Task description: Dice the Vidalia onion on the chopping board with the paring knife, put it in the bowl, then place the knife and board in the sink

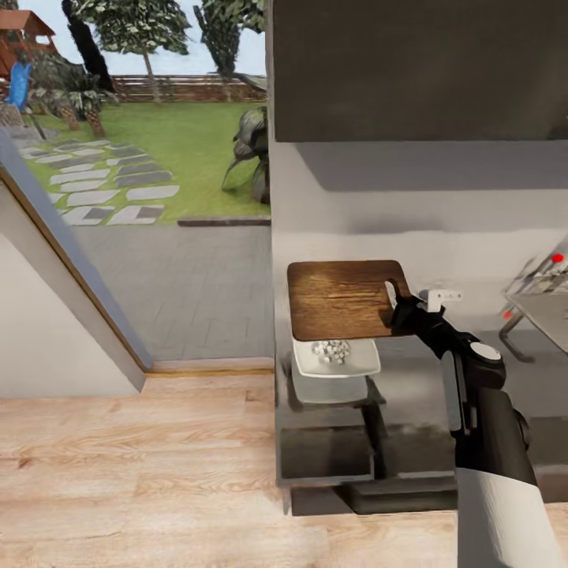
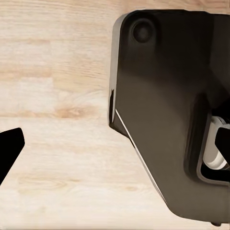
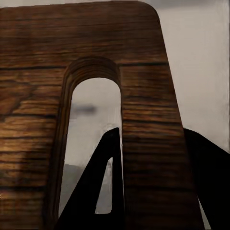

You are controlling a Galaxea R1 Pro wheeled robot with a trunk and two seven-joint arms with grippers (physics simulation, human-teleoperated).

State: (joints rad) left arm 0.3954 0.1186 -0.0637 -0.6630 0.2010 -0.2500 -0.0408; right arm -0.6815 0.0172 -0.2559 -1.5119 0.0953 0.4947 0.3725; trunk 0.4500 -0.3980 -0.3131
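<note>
The dark brown chopping board hangs level just above the white bowl, covering the bowl's far part. Pale diced onion pieces lie in the bowl, which stands on the grey countertop. My right gripper is shut on the board's slot-handle end. In the right wrist view one finger passes through the slot and the other sits outside the board's edge. The sink with its red-knobbed tap is at the far right. My left gripper is open over the floor. The paring knife is out of view.
A small pale piece is part of my right gripper. A dark upper cabinet hangs over the counter. Left of the counter are wooden floor, a slanted wall and an opening onto a garden.
</note>
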